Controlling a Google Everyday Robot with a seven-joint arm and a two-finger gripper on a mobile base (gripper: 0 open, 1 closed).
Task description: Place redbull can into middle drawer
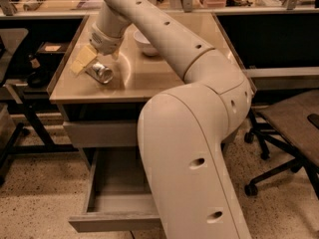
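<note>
Gripper [96, 65] at redbull can [102, 73], apparently lying flat, near table [149, 86] front-left corner; grip state cannot be told; middle drawer [117, 222] open below.

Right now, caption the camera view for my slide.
Gripper at the redbull can lying on the table, middle drawer open below.

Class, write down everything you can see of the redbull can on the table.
The redbull can is a small, slim metal cylinder lying on its side on the tan table, near the front edge at image left. Its shiny silver end faces the camera. The gripper is at the can's upper left side, seemingly touching it.
</note>
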